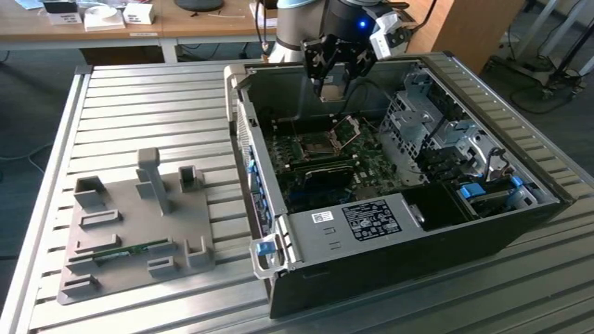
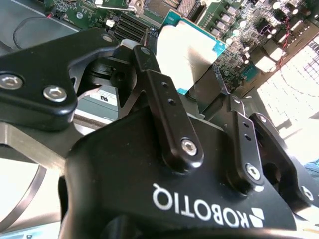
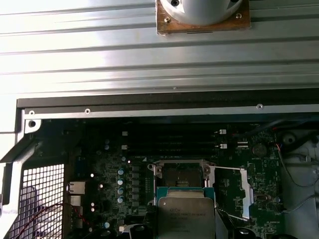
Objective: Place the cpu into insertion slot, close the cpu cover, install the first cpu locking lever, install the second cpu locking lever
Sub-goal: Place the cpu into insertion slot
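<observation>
— How far along is the job, going by the exterior view?
— Early, it seems. The arm hangs over the open computer case [image 1: 399, 268] on the worktop [image 1: 139, 104], with the cpu [image 1: 330, 90] aloft and the cover [image 1: 347, 131] raised.
— And the second wrist view?
— The jaws are clamped on the cpu [image 2: 184, 50].
— The first wrist view?
— The cpu [image 3: 185, 216] hovers near the bare insertion slot [image 3: 179, 174]. Seating, closing and locking are not yet done.

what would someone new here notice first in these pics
The black gripper hangs over the open black computer case lying on the ribbed metal table, pinching a small flat square cpu with a silver-grey metal top. Below it, the square dark insertion slot lies bare on the green circuit board, its thin silver cpu cover swung open beside it.
</observation>
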You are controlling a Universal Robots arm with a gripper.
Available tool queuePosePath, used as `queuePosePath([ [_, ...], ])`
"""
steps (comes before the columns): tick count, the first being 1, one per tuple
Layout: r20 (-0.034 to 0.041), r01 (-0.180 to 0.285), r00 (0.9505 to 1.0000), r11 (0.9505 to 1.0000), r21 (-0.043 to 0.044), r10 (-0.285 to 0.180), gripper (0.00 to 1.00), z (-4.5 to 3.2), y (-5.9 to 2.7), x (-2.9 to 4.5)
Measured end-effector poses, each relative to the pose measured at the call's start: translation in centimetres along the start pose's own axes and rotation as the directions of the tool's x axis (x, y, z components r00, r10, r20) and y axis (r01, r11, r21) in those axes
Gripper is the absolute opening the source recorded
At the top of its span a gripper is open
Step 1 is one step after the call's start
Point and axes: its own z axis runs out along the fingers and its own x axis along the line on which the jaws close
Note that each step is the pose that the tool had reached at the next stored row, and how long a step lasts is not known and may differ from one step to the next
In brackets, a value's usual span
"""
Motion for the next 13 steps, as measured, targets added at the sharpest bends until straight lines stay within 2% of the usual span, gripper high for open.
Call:
queuePosePath([
  [13,0.0,0.0,1.0,1.0,0.0,0.0,0.54,0.24,-0.02,0.0],
])
